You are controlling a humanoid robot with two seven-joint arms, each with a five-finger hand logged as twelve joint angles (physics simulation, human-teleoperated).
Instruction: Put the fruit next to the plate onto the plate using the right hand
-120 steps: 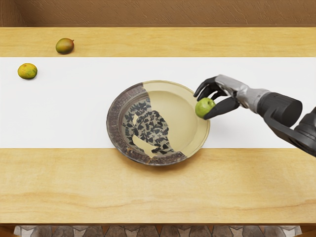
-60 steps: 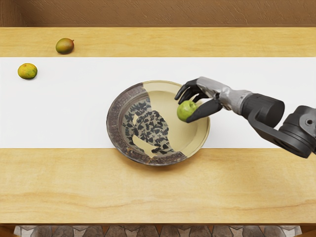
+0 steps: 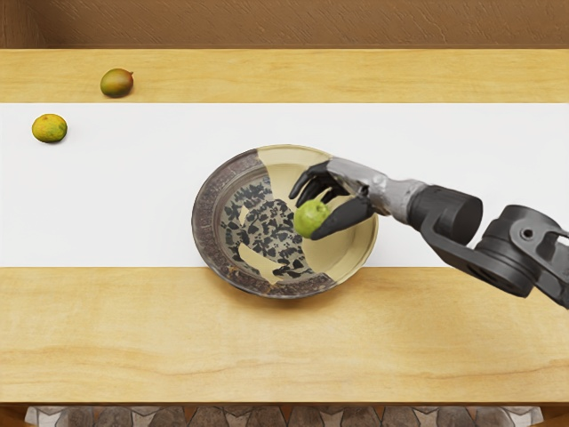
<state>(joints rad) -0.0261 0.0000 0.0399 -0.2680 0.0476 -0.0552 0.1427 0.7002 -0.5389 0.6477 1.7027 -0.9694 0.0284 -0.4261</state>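
The wooden table (image 3: 267, 338) carries a white cloth (image 3: 116, 196) across its middle. On the cloth sits the plate (image 3: 213, 240), half patterned, half plain cream. The right hand (image 3: 336, 194) reaches in from 4 o'clock, its thumb and fingers (image 3: 307, 181) clamped on the green fruit (image 3: 310, 217), which is over the plate just off centre toward 3 o'clock; whether it touches the plate is unclear. Far off toward 10 o'clock lie a yellow-green fruit (image 3: 50, 128) and, beyond it, a reddish-green fruit (image 3: 116, 83).
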